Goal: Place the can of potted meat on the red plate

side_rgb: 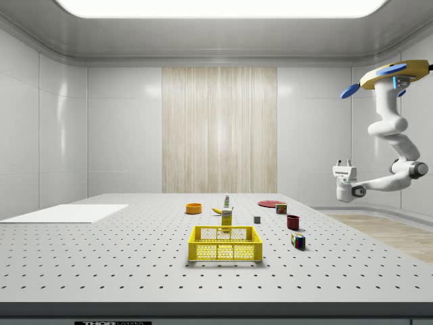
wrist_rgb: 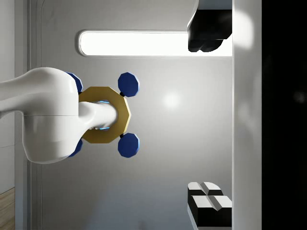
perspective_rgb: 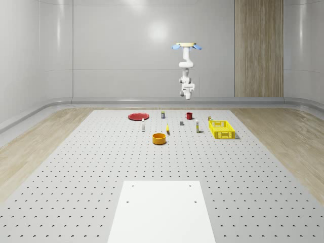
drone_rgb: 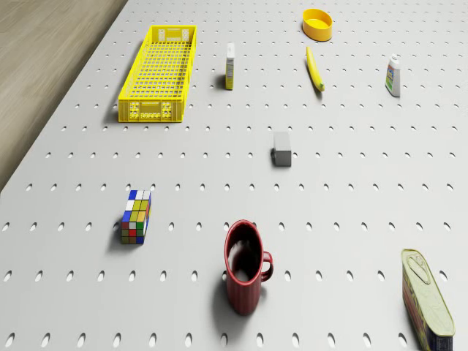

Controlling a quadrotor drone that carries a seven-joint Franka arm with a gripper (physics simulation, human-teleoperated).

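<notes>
The potted meat can (drone_rgb: 428, 301) stands upright on the perforated table; in the whole-scene view the can (perspective_rgb: 163, 115) is a little to the right of the flat red plate (perspective_rgb: 137, 116). In the side view the can (side_rgb: 281, 208) sits just beside the plate (side_rgb: 269, 203). The drone (perspective_rgb: 186, 45) hovers high over the table's far end, at the side view's right (side_rgb: 396, 71). Its arm hangs folded, with the gripper (side_rgb: 346, 164) pointing upward, well above and away from the can. In the wrist view the gripper (wrist_rgb: 209, 120) is open and empty, facing the drone's body (wrist_rgb: 103, 115).
On the table stand a dark red mug (drone_rgb: 245, 267), a Rubik's cube (drone_rgb: 137, 216), a grey block (drone_rgb: 282, 148), a yellow basket (drone_rgb: 159, 73), a small box (drone_rgb: 229, 66), a banana (drone_rgb: 314, 69), an orange bowl (drone_rgb: 317, 23) and a bottle (drone_rgb: 393, 75). A white sheet (perspective_rgb: 161, 210) covers the near end.
</notes>
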